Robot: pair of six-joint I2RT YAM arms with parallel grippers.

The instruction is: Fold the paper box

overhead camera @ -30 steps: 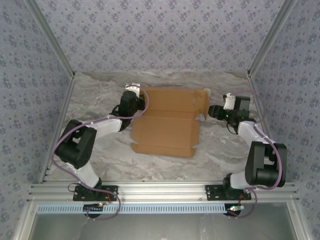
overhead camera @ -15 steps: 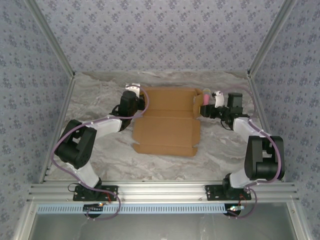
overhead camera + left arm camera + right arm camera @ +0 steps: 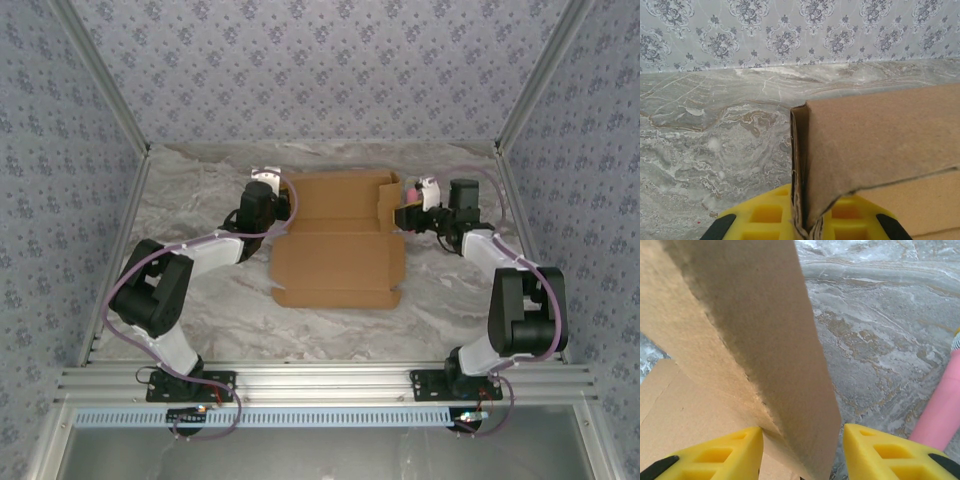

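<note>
The paper box point(image 3: 337, 258) is a brown cardboard sheet lying mid-table, with side flaps raised at its far end. My left gripper point(image 3: 284, 203) is at the far left corner, shut on the folded left flap. In the left wrist view that flap's doubled edge point(image 3: 801, 165) is pinched between the yellow fingers point(image 3: 765, 215). My right gripper point(image 3: 401, 215) is at the far right corner, open, straddling the upright right flap point(image 3: 775, 355). One finger point(image 3: 715, 455) touches the flap. A gap separates the other finger point(image 3: 890, 450) from it.
A small pink stick point(image 3: 941, 412) lies on the marble table point(image 3: 200, 200) just beyond the right gripper's fingers, pink stick point(image 3: 411, 187) near the box's far right corner. Patterned walls enclose the table on the far side and both sides; an aluminium rail point(image 3: 330, 380) runs along the near edge.
My right gripper has swung left and farther back onto the box's right flap, its jaws narrowing around it. The box shifted slightly right. The left gripper has stayed shut on its flap.
</note>
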